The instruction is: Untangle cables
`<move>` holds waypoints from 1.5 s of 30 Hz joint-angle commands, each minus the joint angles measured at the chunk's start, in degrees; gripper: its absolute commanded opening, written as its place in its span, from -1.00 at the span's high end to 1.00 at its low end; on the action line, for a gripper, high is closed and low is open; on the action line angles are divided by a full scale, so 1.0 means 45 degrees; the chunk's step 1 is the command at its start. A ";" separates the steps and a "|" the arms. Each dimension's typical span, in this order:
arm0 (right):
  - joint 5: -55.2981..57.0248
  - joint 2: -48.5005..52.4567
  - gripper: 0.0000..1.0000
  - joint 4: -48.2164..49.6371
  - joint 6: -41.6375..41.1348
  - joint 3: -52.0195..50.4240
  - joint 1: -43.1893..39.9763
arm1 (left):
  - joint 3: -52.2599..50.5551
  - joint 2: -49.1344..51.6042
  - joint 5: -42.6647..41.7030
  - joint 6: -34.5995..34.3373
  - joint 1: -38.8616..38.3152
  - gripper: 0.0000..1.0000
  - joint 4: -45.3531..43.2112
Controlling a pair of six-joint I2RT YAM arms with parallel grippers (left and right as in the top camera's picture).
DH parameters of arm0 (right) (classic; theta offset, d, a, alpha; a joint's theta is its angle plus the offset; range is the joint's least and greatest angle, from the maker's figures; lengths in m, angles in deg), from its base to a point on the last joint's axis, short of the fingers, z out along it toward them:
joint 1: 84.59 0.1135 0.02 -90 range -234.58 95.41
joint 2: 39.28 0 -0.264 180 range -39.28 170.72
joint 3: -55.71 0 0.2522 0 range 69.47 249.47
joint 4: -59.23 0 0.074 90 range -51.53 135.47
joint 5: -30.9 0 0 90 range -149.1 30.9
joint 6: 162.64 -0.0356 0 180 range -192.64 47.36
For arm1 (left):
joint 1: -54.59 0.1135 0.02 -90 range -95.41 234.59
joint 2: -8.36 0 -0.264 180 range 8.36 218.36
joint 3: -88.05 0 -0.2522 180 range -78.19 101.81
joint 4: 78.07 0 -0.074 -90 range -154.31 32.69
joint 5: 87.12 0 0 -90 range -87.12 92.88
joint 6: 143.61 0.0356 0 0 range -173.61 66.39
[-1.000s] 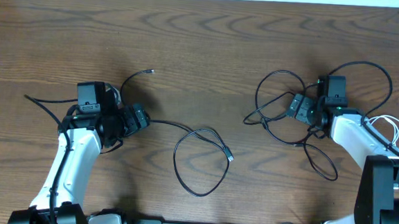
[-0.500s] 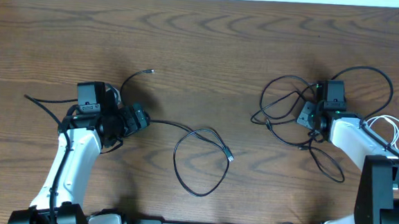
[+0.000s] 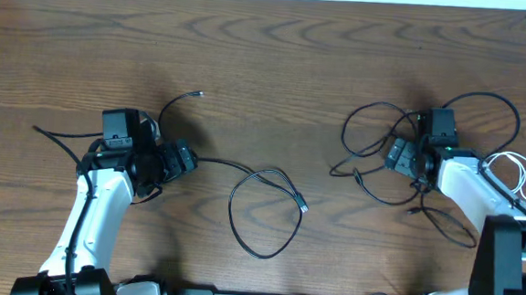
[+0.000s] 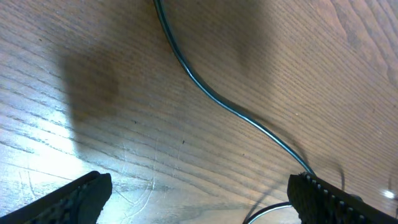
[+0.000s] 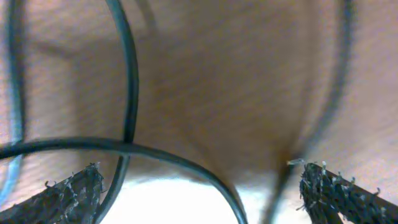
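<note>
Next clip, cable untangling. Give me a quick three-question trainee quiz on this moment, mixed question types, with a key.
1. True or false: the left gripper and the right gripper both have their fingers open.
2. The black cable loop lies: A) between the two grippers; B) beyond the right gripper; C) under the left gripper.
3. Fill in: the tangled cable bundle lies around the ___ gripper.
Key: 1 true; 2 A; 3 right.
</note>
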 commanded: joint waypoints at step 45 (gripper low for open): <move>0.1812 -0.0816 0.98 0.1967 0.2074 0.3055 -0.2526 | -0.0126 0.0068 0.0131 0.0034 0.0029 -0.91 -0.0316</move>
